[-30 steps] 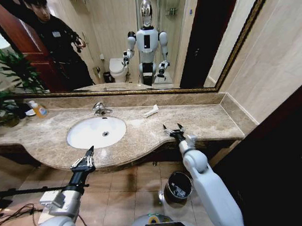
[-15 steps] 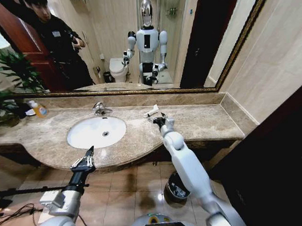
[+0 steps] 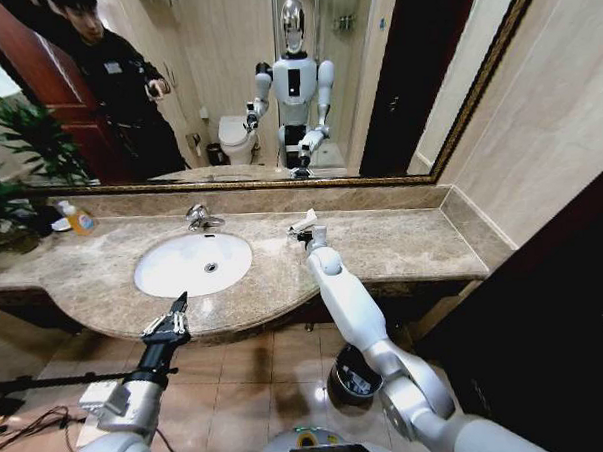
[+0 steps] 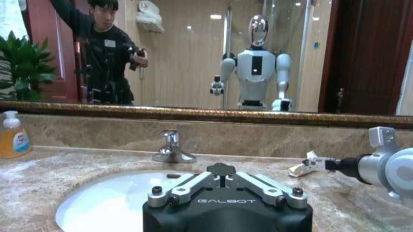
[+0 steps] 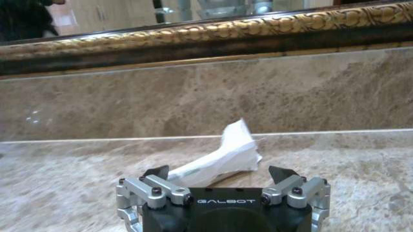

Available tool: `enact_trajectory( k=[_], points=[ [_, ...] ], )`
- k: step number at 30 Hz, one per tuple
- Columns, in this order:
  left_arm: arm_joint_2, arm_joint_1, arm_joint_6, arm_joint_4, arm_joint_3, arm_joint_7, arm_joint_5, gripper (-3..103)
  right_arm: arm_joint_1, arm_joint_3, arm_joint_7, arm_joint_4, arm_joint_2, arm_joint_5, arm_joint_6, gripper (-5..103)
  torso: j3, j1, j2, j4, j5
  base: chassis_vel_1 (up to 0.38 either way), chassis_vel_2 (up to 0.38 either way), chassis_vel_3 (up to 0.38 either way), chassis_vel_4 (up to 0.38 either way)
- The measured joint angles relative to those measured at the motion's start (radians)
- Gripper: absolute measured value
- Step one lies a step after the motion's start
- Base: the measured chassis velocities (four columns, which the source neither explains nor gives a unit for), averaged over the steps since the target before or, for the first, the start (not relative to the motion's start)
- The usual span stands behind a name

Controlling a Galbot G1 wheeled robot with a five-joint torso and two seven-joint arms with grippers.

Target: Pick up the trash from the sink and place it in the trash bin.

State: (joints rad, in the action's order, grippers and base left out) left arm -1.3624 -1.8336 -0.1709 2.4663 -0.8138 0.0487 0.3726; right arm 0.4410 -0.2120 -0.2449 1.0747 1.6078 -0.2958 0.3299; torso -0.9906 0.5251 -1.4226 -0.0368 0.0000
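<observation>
Beige-brown marble countertop runs under a gilt-framed mirror, with the white oval sink set into it as the landmark. Off to the faucet's far side from the orange soap bottle, well clear of the basin, a long white wrapper lies on the marble near the backsplash. The right gripper reaches over the counter and sits right at the wrapper; its wrist view shows both fingers spread wide with the wrapper lying between them, not yet pinched. The left gripper hangs at the counter edge in front of the sink, fingers closed and holding nothing. The step in hand looks like the grasp of this piece of trash. Next, the fingers need to close squarely on the thin wrapper, then lift and swing it down to the trash bin on the floor below the counter.
</observation>
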Motion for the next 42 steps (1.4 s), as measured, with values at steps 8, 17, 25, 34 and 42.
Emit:
enact_trajectory(
  k=[8,17,25,34,42],
  points=[
    [0.0,0.0,0.0,0.0,0.0,0.0,0.0,0,-0.038,-0.044,0.046,-0.069,0.004,0.011,-0.022,100,0.0,0.0,0.0,-0.0001,0.0001,0.0,0.0,0.0,0.0],
    [0.0,0.0,0.0,0.0,0.0,0.0,0.0,0,-0.036,-0.053,0.096,-0.115,0.002,0.039,-0.057,102,0.0,0.0,0.0,0.0,0.0,0.0,0.0,0.0,0.0],
    [0.0,0.0,0.0,0.0,0.0,0.0,0.0,0,0.013,-0.036,0.131,-0.066,0.002,0.046,-0.081,99,0.0,0.0,0.0,0.0001,0.0,0.0,0.0,0.0,0.0],
    [0.0,0.0,0.0,0.0,0.0,0.0,0.0,0,0.035,0.008,0.122,0.0,0.001,0.043,-0.068,99,0.0,0.0,0.0,0.0,0.0,0.0,0.0,0.0,0.0],
    [0.0,0.0,0.0,0.0,0.0,0.0,0.0,0,0.043,0.023,0.12,0.026,0.0,0.029,-0.074,99,0.0,0.0,0.0,0.0,-0.0001,0.0,0.0,0.0,0.0]
  ],
)
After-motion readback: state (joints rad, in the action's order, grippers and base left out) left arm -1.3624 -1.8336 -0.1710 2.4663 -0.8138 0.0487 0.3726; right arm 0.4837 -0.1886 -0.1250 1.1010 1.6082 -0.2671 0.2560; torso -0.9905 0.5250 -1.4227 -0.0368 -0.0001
